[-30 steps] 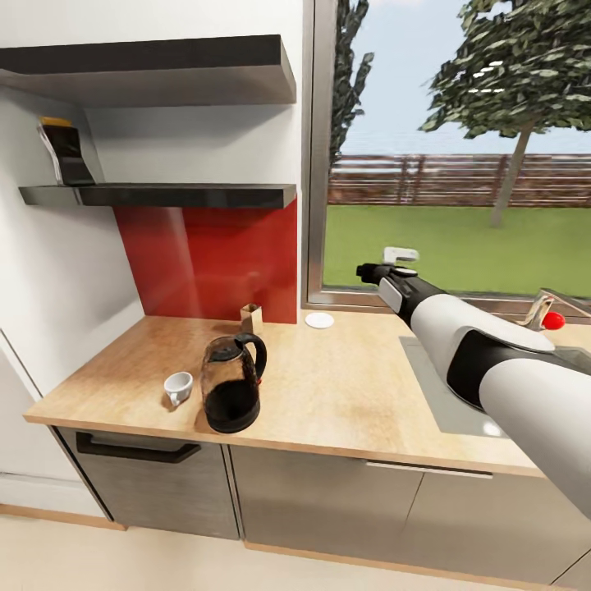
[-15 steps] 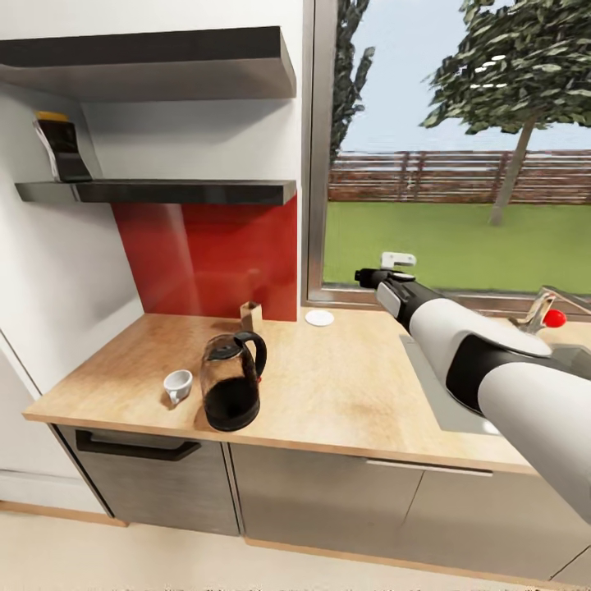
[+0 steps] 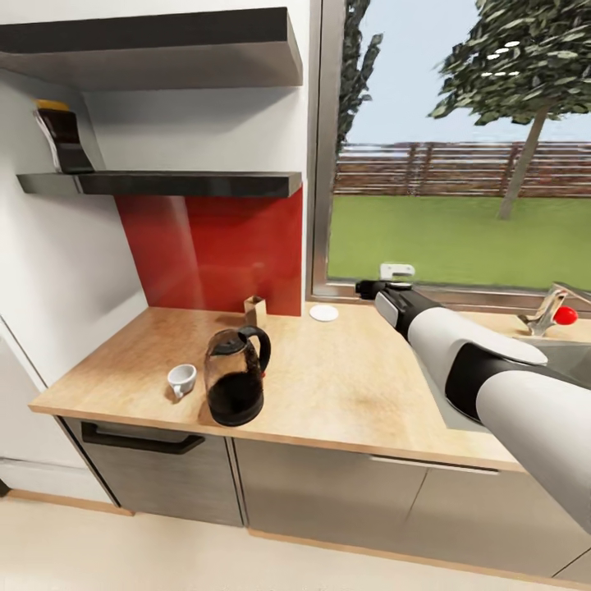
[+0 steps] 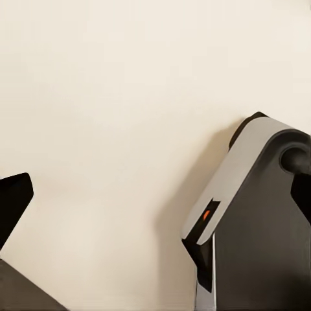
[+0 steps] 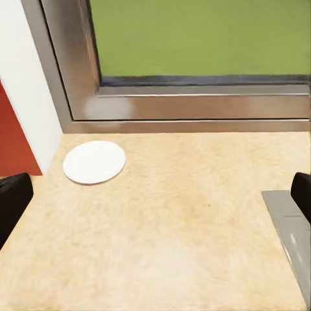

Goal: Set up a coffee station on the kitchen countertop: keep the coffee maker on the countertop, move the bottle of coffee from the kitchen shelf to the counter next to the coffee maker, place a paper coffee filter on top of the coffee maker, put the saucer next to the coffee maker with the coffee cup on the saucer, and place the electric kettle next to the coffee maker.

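Observation:
The electric kettle [image 3: 236, 386] stands near the front edge of the kitchen countertop [image 3: 345, 394], with the white coffee cup [image 3: 181, 379] just to its left. The saucer [image 3: 324, 313] [image 5: 94, 161] lies flat at the back by the window frame. On the lower kitchen shelf [image 3: 180, 183], at its left end, sits the bottle of coffee [image 3: 57, 135]. My right gripper [image 3: 365, 288] [image 5: 157, 197] hovers open over the counter, a little right of the saucer, holding nothing. My left gripper [image 4: 155, 194] hangs open over pale floor. The coffee maker is out of view.
A small brown upright box [image 3: 254, 311] stands against the red backsplash [image 3: 213, 246]. A sink [image 3: 566, 361] and a tap with a red knob [image 3: 558, 314] lie at the right. A second black shelf [image 3: 164, 49] hangs above. The window [image 3: 460, 164] backs the counter.
The whole head view has shifted, so the camera has moved. Relative to the saucer, my right gripper has come lower, toward the counter by the window sill.

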